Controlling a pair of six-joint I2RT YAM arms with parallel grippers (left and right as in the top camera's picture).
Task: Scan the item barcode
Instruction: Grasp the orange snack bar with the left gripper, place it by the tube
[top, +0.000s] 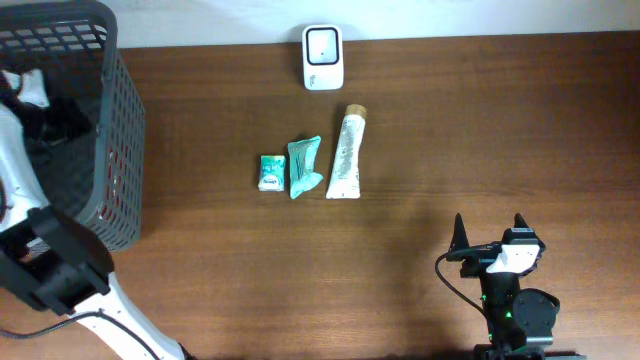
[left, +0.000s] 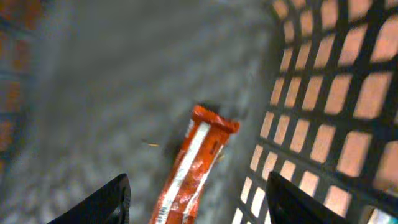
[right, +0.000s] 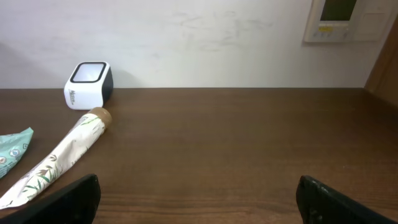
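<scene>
The right gripper (top: 489, 225) rests at the near edge of the bench (top: 480, 120), fingers wide apart and empty, aimed at the far edge. Mid-bench, a green pack (top: 270, 172), teal pouch (top: 304, 166) and tube (top: 347, 155) lie in a row before the scanner (top: 323, 57), presumably staged for scanning. At the far left corner, the left gripper (left: 199, 190) points down into the basket (top: 120, 150), fingers apart either side of an orange wrapper (left: 196, 155) lying ungripped on its floor.

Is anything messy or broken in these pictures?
Nothing looks broken or spilled. The tube, the teal packet and the small green pack lie neatly side by side on the table. The only slightly odd thing is the orange wrapper, lying crinkled and slanted by itself on the basket floor.
</scene>
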